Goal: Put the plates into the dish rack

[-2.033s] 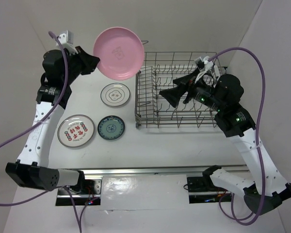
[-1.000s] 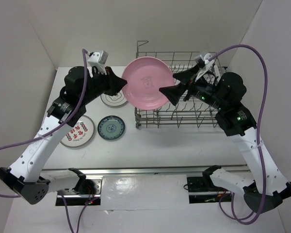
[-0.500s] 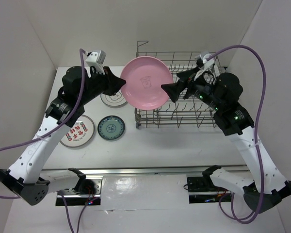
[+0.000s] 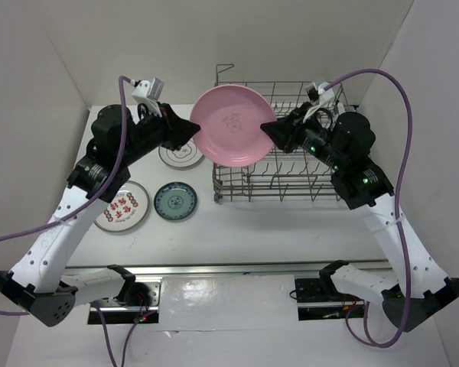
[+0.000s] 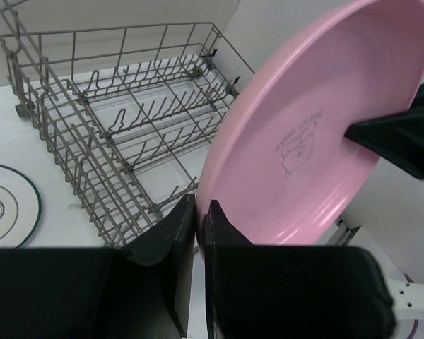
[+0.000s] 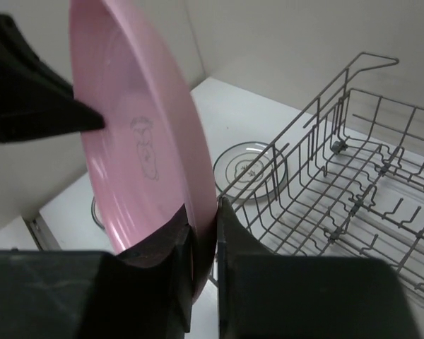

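Note:
The pink plate hangs upright above the left end of the dish rack, held from both sides. My left gripper is shut on its left rim. My right gripper is shut on its right rim. In the left wrist view the pink plate rises from my left gripper, with the dish rack behind. The right wrist view shows my right gripper pinching the pink plate edge-on, and the dish rack at the right.
Three plates lie on the table left of the rack: a white dark-rimmed plate partly under my left arm, a white red-patterned plate, and a teal plate. White walls enclose the table on three sides.
My right gripper has closed on the pink plate's right rim; it stood open before. The left gripper still holds the plate, which has shifted to the right.

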